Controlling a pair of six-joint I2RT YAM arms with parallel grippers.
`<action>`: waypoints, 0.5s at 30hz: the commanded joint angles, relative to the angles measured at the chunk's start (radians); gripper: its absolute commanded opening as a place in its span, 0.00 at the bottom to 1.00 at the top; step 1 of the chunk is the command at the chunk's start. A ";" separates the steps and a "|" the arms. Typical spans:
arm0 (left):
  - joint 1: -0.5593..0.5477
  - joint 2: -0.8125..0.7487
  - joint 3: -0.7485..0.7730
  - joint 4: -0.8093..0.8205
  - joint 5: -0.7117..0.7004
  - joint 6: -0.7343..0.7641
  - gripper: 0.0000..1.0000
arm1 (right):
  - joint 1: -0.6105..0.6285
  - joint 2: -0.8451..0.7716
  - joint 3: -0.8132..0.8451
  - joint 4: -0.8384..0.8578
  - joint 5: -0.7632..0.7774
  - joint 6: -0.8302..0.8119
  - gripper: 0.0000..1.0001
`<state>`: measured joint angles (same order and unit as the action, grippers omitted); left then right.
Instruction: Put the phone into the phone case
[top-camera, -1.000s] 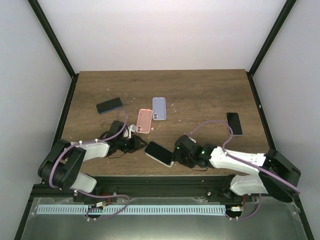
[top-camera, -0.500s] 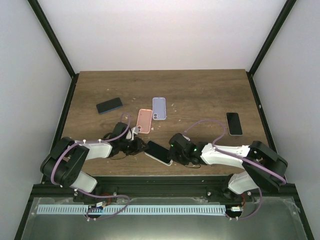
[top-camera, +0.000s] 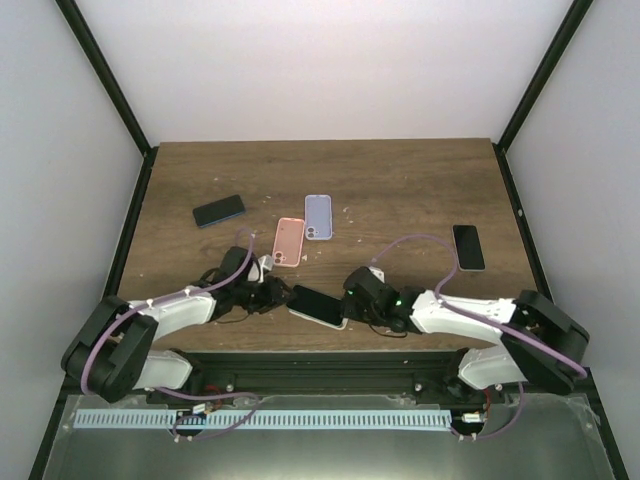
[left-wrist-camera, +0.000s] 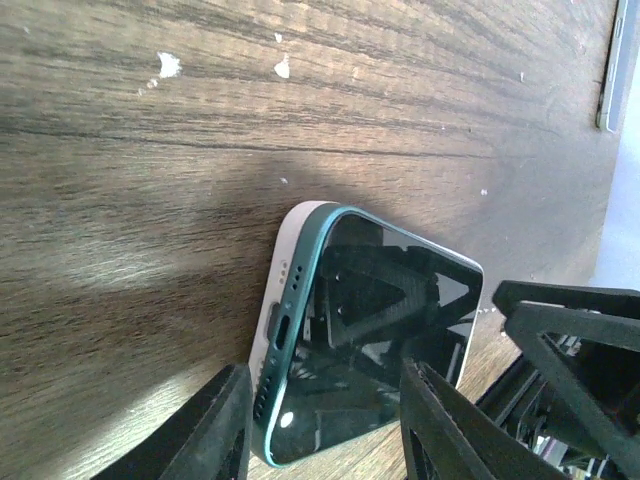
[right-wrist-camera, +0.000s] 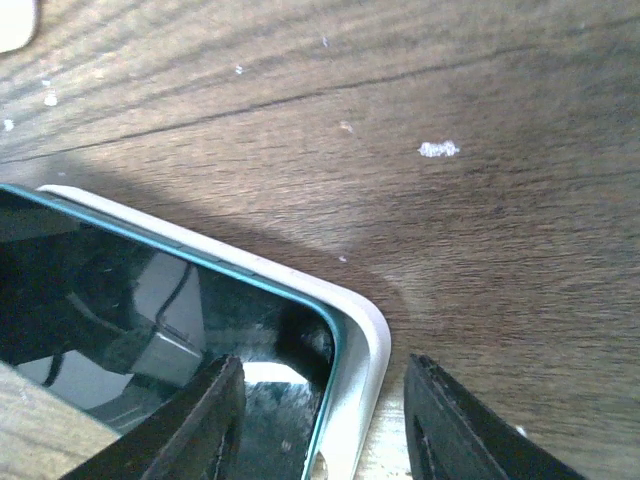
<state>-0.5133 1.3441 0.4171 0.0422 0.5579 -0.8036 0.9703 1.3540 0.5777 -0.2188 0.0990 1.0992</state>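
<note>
here, teal phone (left-wrist-camera: 385, 330) in white case (left-wrist-camera: 288, 300); left pincer (left-wrist-camera: 322, 395) and right pincer (right-wrist-camera: 320, 395) half-open, empty.

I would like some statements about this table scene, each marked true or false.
The phone between the left end effector and the right end effector lies in a white case. True.
The pink case lies right of the lavender case. False: the pink case lies left of the lavender case.
A black phone lies alone near the table's right edge. True.
The left end effector holds the pink case. False: it is at the cased phone's end.
</note>
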 joint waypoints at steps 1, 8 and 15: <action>-0.005 -0.034 0.041 -0.050 -0.026 0.027 0.43 | 0.001 -0.091 -0.019 -0.056 0.058 -0.003 0.49; -0.005 0.017 0.074 -0.075 -0.046 0.063 0.42 | 0.001 -0.108 -0.028 -0.044 0.005 0.018 0.49; -0.005 0.079 0.071 -0.047 -0.046 0.080 0.33 | 0.000 -0.034 -0.030 0.018 -0.028 0.026 0.42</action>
<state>-0.5159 1.3956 0.4824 -0.0189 0.5156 -0.7486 0.9703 1.2865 0.5522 -0.2371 0.0799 1.1126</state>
